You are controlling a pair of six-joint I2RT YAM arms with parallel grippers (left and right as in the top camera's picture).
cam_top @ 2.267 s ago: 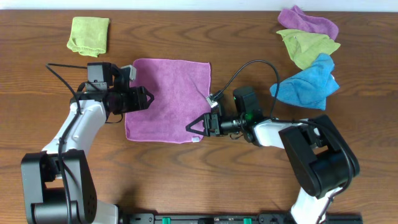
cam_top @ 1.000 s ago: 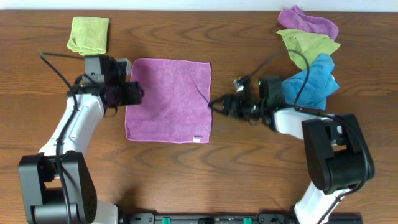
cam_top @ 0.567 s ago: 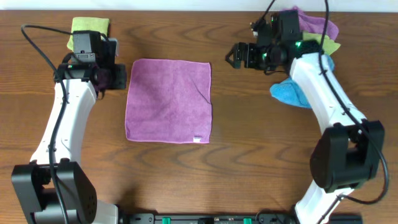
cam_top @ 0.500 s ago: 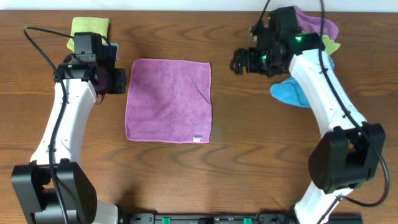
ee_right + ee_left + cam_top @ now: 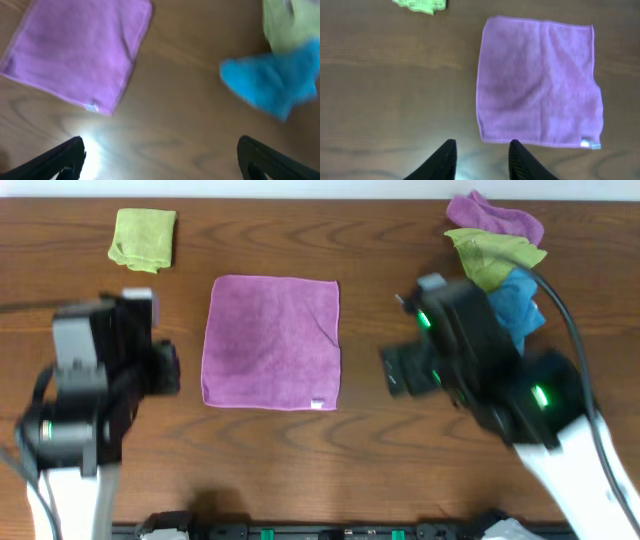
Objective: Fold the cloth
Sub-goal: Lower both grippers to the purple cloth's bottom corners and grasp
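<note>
The purple cloth (image 5: 272, 340) lies flat and unfolded in the middle of the table, with a small white tag at its near right corner. It also shows in the left wrist view (image 5: 537, 82) and the right wrist view (image 5: 77, 52). My left gripper (image 5: 165, 370) is raised high above the table, left of the cloth; its fingers (image 5: 483, 150) are open and empty. My right gripper (image 5: 405, 370) is raised high to the right of the cloth; its fingers (image 5: 160, 150) are wide open and empty. Neither gripper touches the cloth.
A folded green cloth (image 5: 143, 237) lies at the back left. A pile of crumpled cloths sits at the back right: purple (image 5: 495, 215), green (image 5: 495, 255) and blue (image 5: 518, 295). Bare wooden table surrounds the purple cloth.
Both arms have drawn away from the cloth's edges, swung outward and back, and now sit lifted high toward the overhead camera. The purple cloth has stayed flat in place.
</note>
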